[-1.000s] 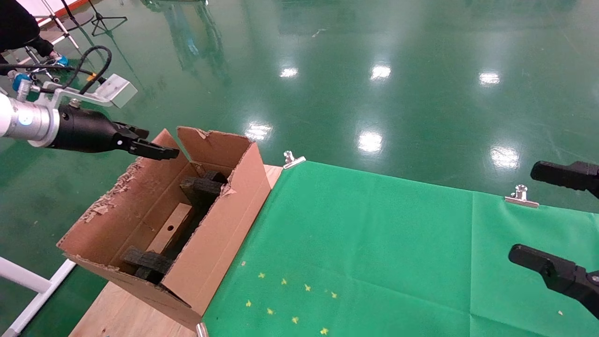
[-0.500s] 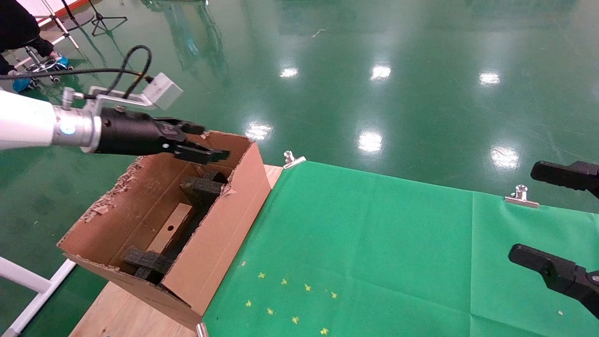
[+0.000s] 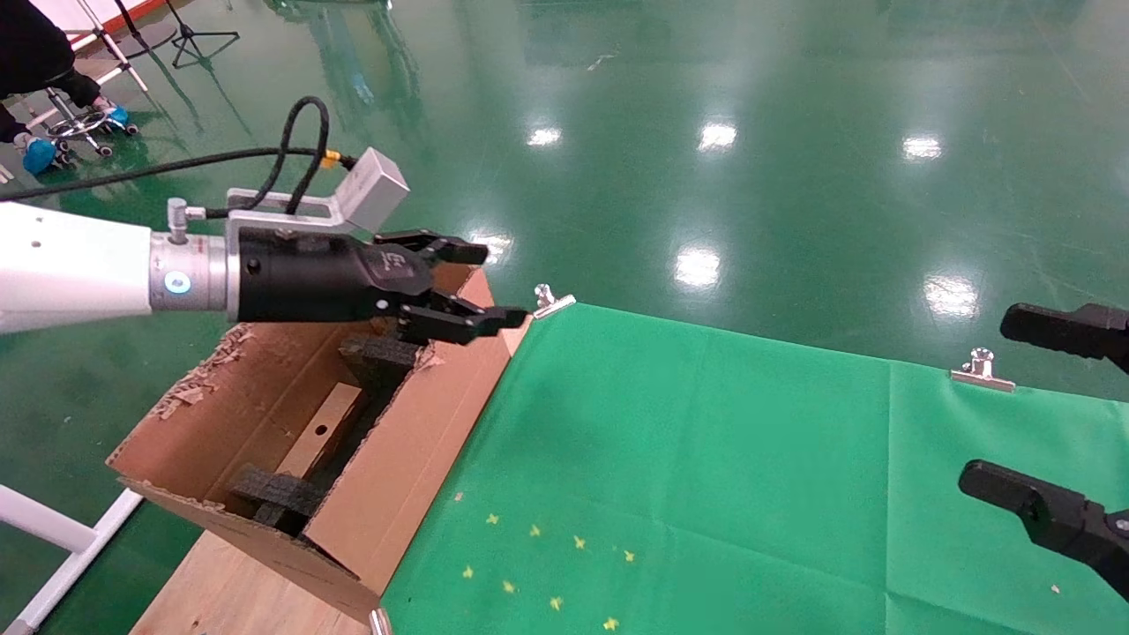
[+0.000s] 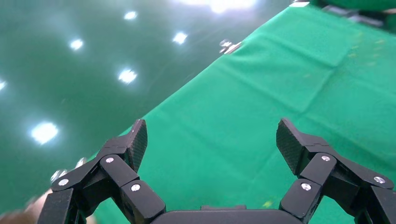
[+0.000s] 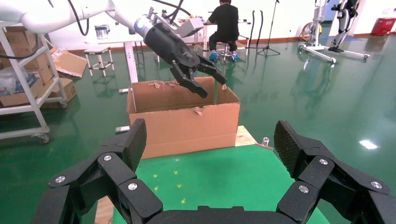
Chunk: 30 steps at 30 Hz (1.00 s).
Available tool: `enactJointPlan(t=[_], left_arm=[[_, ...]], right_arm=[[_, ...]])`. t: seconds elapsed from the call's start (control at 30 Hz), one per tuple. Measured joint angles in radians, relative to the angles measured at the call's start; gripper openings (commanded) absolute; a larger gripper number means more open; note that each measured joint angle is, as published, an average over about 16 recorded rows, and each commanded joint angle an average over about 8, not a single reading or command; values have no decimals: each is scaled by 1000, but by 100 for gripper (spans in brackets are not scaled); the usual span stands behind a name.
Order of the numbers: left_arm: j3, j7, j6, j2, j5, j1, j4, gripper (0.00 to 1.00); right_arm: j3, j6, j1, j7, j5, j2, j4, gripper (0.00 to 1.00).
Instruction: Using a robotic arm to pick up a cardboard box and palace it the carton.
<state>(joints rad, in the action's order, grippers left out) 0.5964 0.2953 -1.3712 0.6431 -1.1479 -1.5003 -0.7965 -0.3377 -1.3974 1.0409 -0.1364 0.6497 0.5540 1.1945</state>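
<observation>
The large brown carton [image 3: 414, 441] stands at the table's left end with ragged flap edges and black foam pieces [image 3: 379, 357] inside. The small cardboard box [image 3: 322, 432], with a round hole in its side, lies in the carton between the foam pieces. My left gripper [image 3: 498, 283] is open and empty, hovering above the carton's far right corner and pointing toward the green cloth. The left wrist view shows only cloth between its fingers [image 4: 137, 142]. From the right wrist view the left gripper [image 5: 210, 81] hangs over the carton [image 5: 187, 126]. My right gripper [image 3: 988, 401] rests open at the right edge.
A green cloth [image 3: 706, 459] covers the table, held by metal clips [image 3: 551, 300] [image 3: 981, 370]. Bare wood [image 3: 229, 591] shows under the carton. A white rail [image 3: 53, 538] runs low on the left. A seated person [image 5: 226, 23] and shelves [image 5: 23, 93] stand farther off.
My left arm has swung rightward, from beyond the carton's far left flap across its far end to its far right corner, open throughout. The right arm has not moved.
</observation>
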Motion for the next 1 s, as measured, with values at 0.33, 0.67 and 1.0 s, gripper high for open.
enactJointPlan(t=[0.33, 0.67, 1.0], left_arm=[[-98, -33, -38, -10, 129, 131, -150, 100], [-196, -67, -77, -20, 259, 264, -302, 100], [-292, -99, -115, -29, 385, 392, -449, 100]], right_arm=[[0, 0, 0, 0, 0, 0, 0, 100], [0, 0, 0, 0, 0, 0, 0, 100], [0, 0, 0, 0, 0, 0, 0, 100]])
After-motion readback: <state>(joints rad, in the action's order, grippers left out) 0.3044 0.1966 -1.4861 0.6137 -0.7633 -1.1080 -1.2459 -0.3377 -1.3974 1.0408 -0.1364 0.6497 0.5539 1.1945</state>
